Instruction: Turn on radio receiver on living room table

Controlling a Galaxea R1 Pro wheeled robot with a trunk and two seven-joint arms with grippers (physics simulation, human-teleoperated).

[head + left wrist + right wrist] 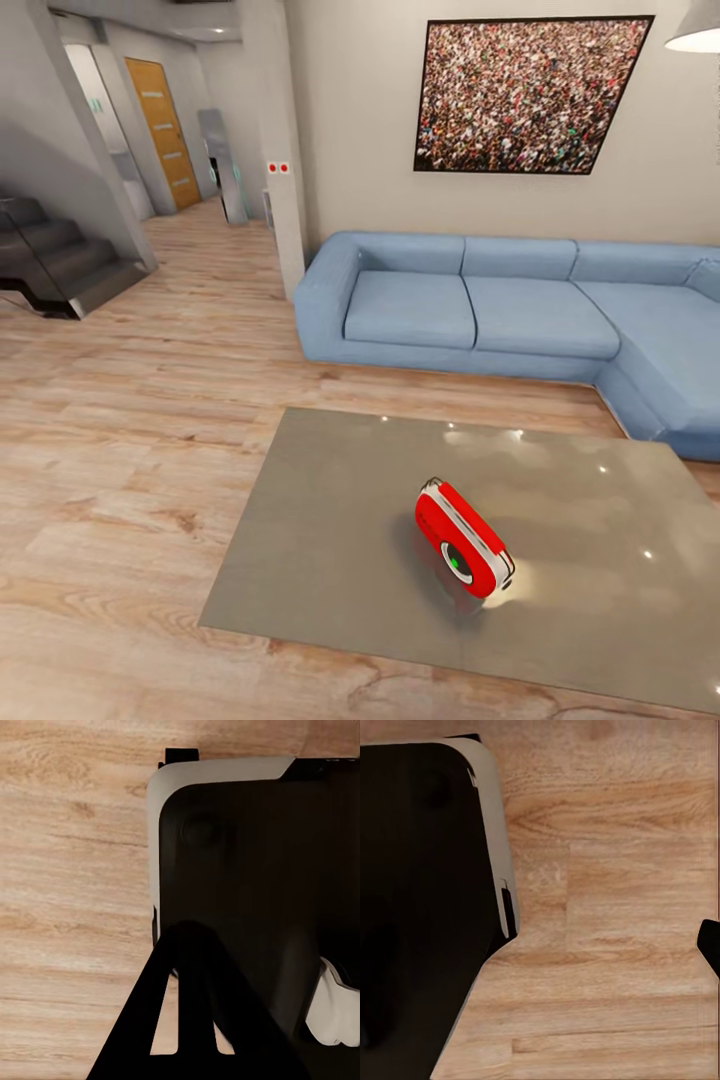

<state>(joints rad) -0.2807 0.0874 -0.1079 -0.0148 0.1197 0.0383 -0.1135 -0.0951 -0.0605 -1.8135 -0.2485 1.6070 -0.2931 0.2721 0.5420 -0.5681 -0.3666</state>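
Head view first: you're looking down at the desk [330, 520], glossy grey, and the radio [463, 538] sits on it a little toward the near edge, well in from every side. It's red with a white trim band, standing upright on a narrow side so the round dark dial, with a green spot in it, points toward you and to the left. A thin wire handle shows at its far end. Beyond the desk is the blue sofa [520, 310], with the crowd picture [530, 95] on the wall above it and plank floor [130, 450] all around.

My read on handling: it looks small, hard-shelled and light, so a firm poke could send it skating on that slick top. You probably don't need to lift it; press the dial or a switch with one fingertip, and steady the body across its red sides if it slides. The handle looks too flimsy to grab.

Left wrist view: you see the robot's dark base [247, 870] over the wood floor, with a dark triangular piece of the gripper [191, 1020] at the bottom. I can't tell whether it's open or closed.

Right wrist view: dark base [420, 907] again, floor beside it, and one dark sliver at the frame edge. I can't tell this gripper's state either.
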